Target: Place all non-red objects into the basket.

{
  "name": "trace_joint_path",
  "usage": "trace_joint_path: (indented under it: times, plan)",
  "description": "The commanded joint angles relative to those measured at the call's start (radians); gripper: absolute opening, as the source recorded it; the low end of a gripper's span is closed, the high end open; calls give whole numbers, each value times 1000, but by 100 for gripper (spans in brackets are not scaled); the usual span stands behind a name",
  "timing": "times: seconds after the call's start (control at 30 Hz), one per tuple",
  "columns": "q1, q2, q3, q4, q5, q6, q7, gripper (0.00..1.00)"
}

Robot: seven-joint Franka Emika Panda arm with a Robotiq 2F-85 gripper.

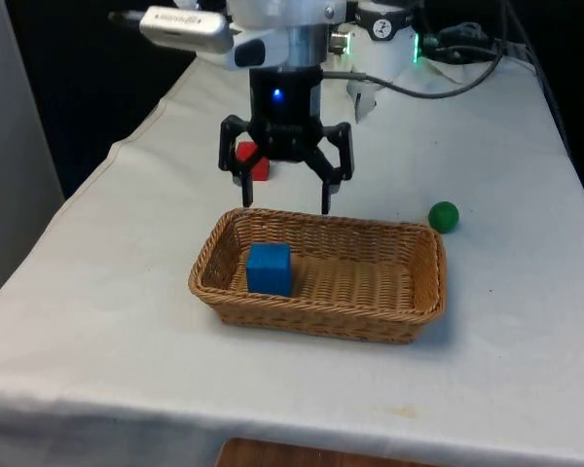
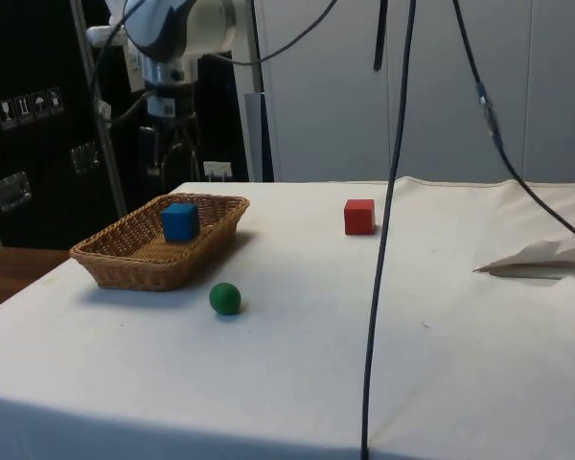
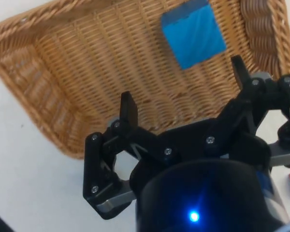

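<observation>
From the front I see my claw (image 1: pixel 285 193) hanging above the far rim of the basket (image 1: pixel 409 326), fingers spread wide and holding nothing, touching nothing. The wrist view confirms it: the two fingertips (image 3: pixel 129 107) stand well apart over the basket's (image 3: pixel 34 92) woven floor, with bare air between them.

The blue cube (image 1: pixel 269 269) sits inside the basket, at the end toward the front view's left, resting flat on the floor close to the wall. In the wrist view the cube (image 3: pixel 193 33) lies apart from the fingers, not between them.

The side view gives me what the front hides. There the red cube (image 2: pixel 359 217) stands in full on the cloth, well apart from the basket (image 2: pixel 125 273) toward the table's far part. In the front view the red cube (image 1: pixel 252 161) is half covered by the claw's finger on the picture's left.

The green ball (image 1: pixel 444 216) lies on the cloth just beside the basket's far corner on the front view's right, not touching it. From the side the ball (image 2: pixel 225 298) sits just off the basket's near right corner.

The basket is oblong, and its long axis runs across the table, roughly in line with the near edge. The claw (image 2: pixel 169 158) in the side view is dim against the dark cabinets, above the basket's far end.
</observation>
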Motion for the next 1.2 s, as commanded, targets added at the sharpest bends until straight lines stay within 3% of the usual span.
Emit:
trace_joint_path:
  times: [0.0,0.03,0.1,0.3,0.33,0.37,0.4,0.63,0.67,0.7,0.73,1.17]
  plan:
    - [9,-14,-3,-14,-1,5,9,100]
    - [3,-9,0,-8,0,0,2,100]
    - [21,-37,-3,-34,-3,3,16,100]
    - [44,-79,-2,-65,-9,-1,33,100]
    - [33,-66,3,-52,-3,-2,23,100]
    - [49,-87,-2,-71,-11,-3,37,100]
    - [57,-100,1,-81,-16,-4,45,100]
    - [86,-146,11,-112,-39,-7,83,100]
    - [75,-137,17,-103,-30,-7,73,100]
    - [89,-151,12,-115,-42,-8,88,100]
    - [93,-156,14,-118,-45,-8,93,100]
    - [123,-222,52,-149,-96,-23,170,100]
